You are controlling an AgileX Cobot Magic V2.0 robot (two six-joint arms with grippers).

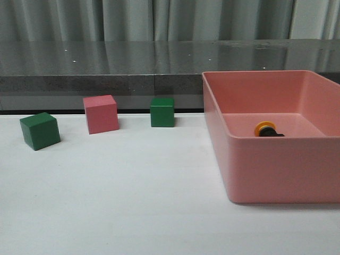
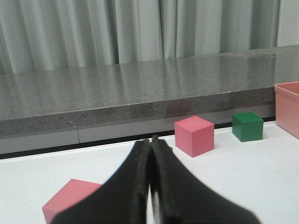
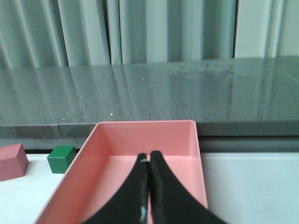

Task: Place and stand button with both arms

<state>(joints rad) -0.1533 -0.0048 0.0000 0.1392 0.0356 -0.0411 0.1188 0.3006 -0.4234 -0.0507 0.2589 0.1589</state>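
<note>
The button (image 1: 265, 129) lies on its side on the floor of the pink bin (image 1: 281, 175) at the right; its yellow cap and black body show above the bin's front wall. Neither arm appears in the front view. In the left wrist view my left gripper (image 2: 150, 142) is shut with nothing between its fingers, high over the white table and facing the cubes. In the right wrist view my right gripper (image 3: 148, 156) is shut and empty, over the near part of the pink bin (image 3: 145, 124). The button is hidden in both wrist views.
On the white table (image 1: 133, 202) stand a green cube (image 1: 40, 130) at the left, a pink cube (image 1: 101, 113) and another green cube (image 1: 162, 111). Another pink block (image 2: 70, 198) sits below my left gripper. A grey stone ledge (image 1: 106, 79) runs along the back.
</note>
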